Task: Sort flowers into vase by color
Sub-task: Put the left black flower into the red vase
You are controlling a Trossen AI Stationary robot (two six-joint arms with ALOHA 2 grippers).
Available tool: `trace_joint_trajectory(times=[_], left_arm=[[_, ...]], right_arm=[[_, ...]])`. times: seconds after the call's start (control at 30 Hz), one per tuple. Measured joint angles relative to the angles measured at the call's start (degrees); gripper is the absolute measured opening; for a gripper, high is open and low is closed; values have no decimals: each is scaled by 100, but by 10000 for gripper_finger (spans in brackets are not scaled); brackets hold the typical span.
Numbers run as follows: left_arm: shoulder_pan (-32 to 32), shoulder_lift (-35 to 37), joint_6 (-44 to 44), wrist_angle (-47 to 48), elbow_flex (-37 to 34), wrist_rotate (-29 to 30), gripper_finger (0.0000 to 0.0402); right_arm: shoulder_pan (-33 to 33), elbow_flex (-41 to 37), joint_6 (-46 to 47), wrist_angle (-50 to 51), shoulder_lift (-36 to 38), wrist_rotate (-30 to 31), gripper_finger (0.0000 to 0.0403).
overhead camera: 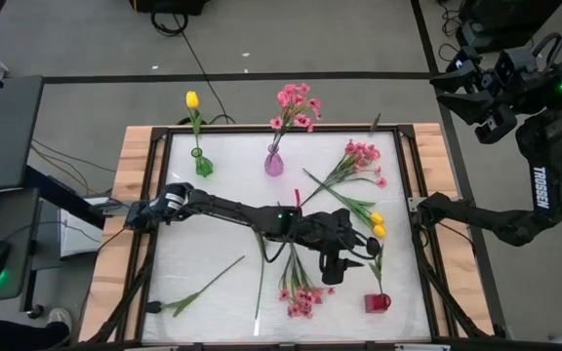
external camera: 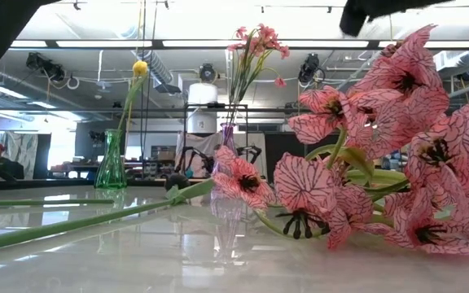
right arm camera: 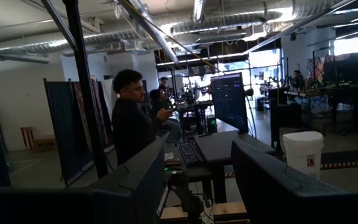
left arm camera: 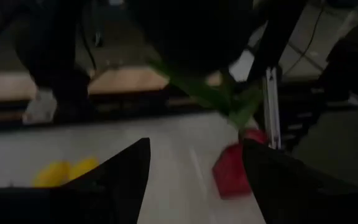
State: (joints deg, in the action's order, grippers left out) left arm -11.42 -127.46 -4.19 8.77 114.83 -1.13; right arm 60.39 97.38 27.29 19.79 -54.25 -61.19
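My left gripper [overhead camera: 334, 265] [left arm camera: 194, 143] hangs open over the table's right half, just short of the red vase [overhead camera: 377, 302] [left arm camera: 234, 169]. A leafy green stem [left arm camera: 219, 98] rises from that vase; its blossom is black. A green vase [overhead camera: 202, 163] [external camera: 111, 163] holds a yellow tulip [overhead camera: 192, 99]. A purple vase [overhead camera: 274, 162] holds pink blossoms [overhead camera: 297, 105]. Two yellow tulips [overhead camera: 377, 225] [left arm camera: 61, 173], two pink sprays [overhead camera: 361, 159] [overhead camera: 301, 297] and loose green stems [overhead camera: 206, 285] lie flat on the table. My right gripper [overhead camera: 461, 93] [right arm camera: 197, 155] waits open, raised beyond the right edge.
The pink spray [external camera: 381, 163] at the near edge fills the right of the low view. A black frame [overhead camera: 406, 175] borders the white table top. Bare table lies at its left middle [overhead camera: 193, 234]. People sit at desks in the room behind [right arm camera: 132, 118].
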Motion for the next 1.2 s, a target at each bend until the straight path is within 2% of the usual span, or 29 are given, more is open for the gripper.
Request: trace_joint_trajectory(times=[0.43,0.8,1.2], left_arm=[[4,661,-1042,1924,0,-2,259],[7,1182,-2747,2828,3,-1,259],[-79,1929,-2943,3581,-2,131,259]], right_arm=[[-1,1,0,0,-1,-3,196],[1,2,0,-9,1,7,196],[2,0,0,-46,-1,3,196]])
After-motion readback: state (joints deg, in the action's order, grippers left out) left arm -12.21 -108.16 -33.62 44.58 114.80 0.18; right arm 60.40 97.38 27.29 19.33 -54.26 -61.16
